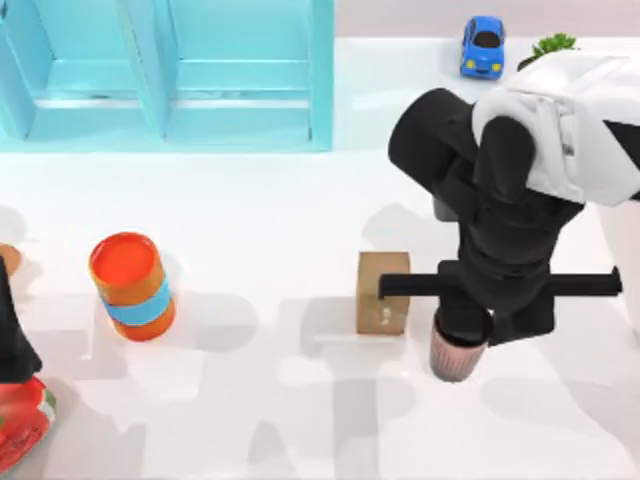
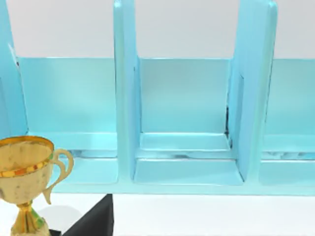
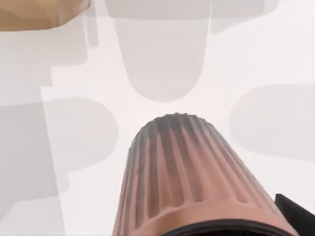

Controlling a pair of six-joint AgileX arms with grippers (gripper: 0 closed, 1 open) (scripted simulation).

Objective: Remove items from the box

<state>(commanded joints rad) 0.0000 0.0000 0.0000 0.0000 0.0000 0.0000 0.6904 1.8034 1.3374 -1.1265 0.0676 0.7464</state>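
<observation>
One task item lies out on the white table (image 1: 300,420) and another is held in our right gripper, both outside the blue box (image 1: 165,75). Taking the tan block (image 1: 383,292) as our landmark, the nearest thing to it is the ribbed brown cup (image 1: 455,362), just beside the block's near right corner and apart from it. Our right gripper (image 1: 465,315) hangs directly over the cup, its black body covering the rim from above. In the right wrist view the cup's fluted wall (image 3: 187,172) looms close under the camera, with a corner of the block (image 3: 39,12) beyond it. This pincer is clenched on the cup. The block itself rests flat on the table, a small pale mark on its near face, and a black bar of the right arm crosses just over its right edge. Well to the left of the block stands an orange barrel (image 1: 132,285) with a blue band, upright. Farther left, at the table's edge, our left arm (image 1: 10,335) sits parked above a red object (image 1: 20,425). We cannot tell its pincer's state. Its wrist view looks into the box's open compartments (image 2: 184,123), with a gold trophy (image 2: 24,172) standing before them. Beyond the block and to its left the box lines the far side of the table. Beyond the block to its right, a blue toy car (image 1: 482,45) sits near a green plant (image 1: 550,45).
</observation>
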